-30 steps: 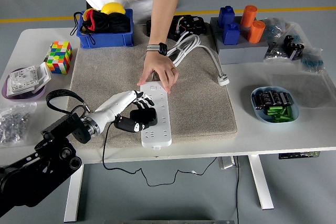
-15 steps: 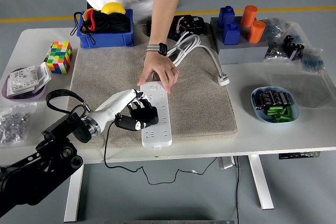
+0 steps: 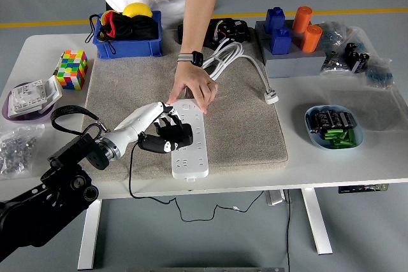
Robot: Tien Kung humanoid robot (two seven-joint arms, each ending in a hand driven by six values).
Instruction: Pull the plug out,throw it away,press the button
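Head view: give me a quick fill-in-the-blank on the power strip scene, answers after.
1. The robot's left hand is curled around a ____ plug sitting on the white power strip.
2. A person's hand presses down on the strip's ____ end.
3. The strip lies on a beige ____ covering the table.
4. The Rubik's cube stands to the ____ of the mat, as the picture shows it.

Missing words: black; far; mat; left

No text, label, brand, number or sign can be read anywhere; any print on the power strip [image 3: 190,141] or the bagged parts [image 3: 14,149] is too small to tell.
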